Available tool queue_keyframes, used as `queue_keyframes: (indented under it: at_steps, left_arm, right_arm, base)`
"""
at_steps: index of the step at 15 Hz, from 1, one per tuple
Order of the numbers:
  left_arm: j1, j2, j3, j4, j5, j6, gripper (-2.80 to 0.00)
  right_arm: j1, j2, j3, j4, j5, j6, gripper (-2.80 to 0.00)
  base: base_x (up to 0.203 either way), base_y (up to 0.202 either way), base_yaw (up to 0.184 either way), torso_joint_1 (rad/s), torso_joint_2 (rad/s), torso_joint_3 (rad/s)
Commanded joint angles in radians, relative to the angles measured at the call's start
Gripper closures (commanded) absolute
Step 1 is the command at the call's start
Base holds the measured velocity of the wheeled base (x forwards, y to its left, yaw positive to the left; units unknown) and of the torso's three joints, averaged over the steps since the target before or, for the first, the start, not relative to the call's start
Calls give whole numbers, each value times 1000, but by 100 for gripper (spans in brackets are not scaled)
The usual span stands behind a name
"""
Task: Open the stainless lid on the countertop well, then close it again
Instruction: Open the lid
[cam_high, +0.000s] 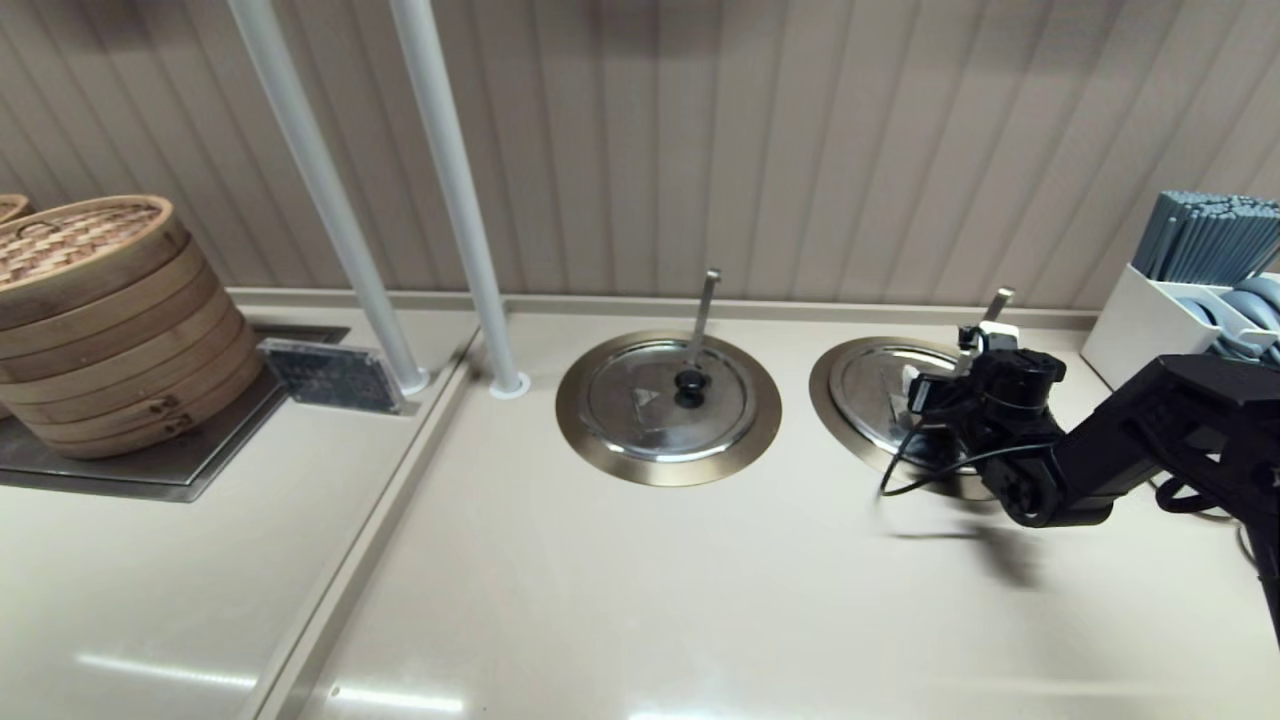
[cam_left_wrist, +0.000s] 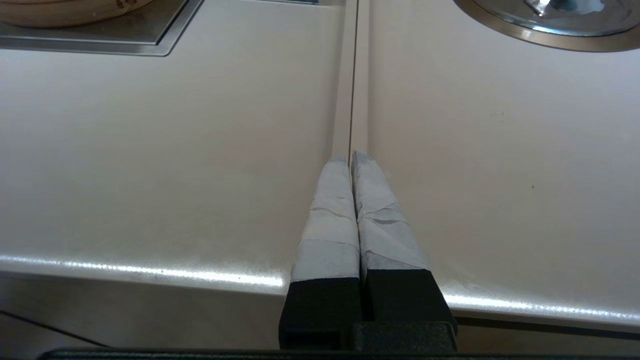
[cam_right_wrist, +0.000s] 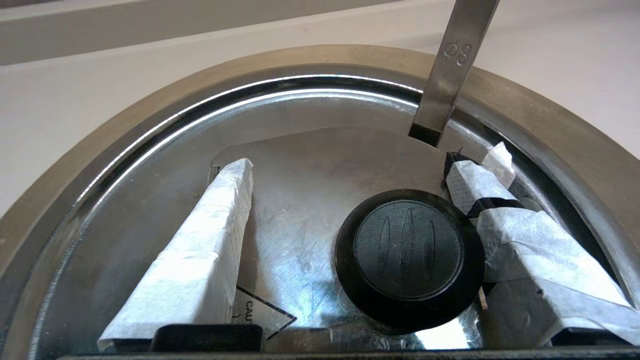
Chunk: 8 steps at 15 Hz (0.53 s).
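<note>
The stainless lid (cam_high: 878, 392) lies flat on the right-hand countertop well, covering its hole; only the bronze-grey flange (cam_high: 828, 400) shows. Its slanted ladle rod (cam_high: 997, 303) sticks up at the far side. My right gripper (cam_high: 935, 395) hangs low over the lid, partly hiding it. In the right wrist view this gripper (cam_right_wrist: 357, 170) is open astride the black knob (cam_right_wrist: 407, 250), and one taped finger (cam_right_wrist: 500, 200) sits right against the knob while the other stands well apart. The rod (cam_right_wrist: 450, 70) rises just beyond. My left gripper (cam_left_wrist: 350, 157) is shut and empty over the counter seam.
The twin lid (cam_high: 668, 402) with a near-vertical rod sits in the middle well. Bamboo steamers (cam_high: 100, 320) stand at the far left beside a small plaque (cam_high: 335, 375). Two white poles (cam_high: 455, 190) rise at the back. A white caddy of grey chopsticks (cam_high: 1190, 290) stands far right.
</note>
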Motion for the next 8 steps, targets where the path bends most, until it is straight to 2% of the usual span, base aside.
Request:
queue_keyframes:
  at_steps: [1,8]
  left_arm:
    - [0,0,0,0,0,0,0]
    - [0,0,0,0,0,0,0]
  right_arm:
    - [6,-22,6,-6,-3,2,-280]
    - [19,-66,16,-6,-16,1,-280]
  base:
    - [0,0,0,0,0,0]
    - [0,0,0,0,0,0]
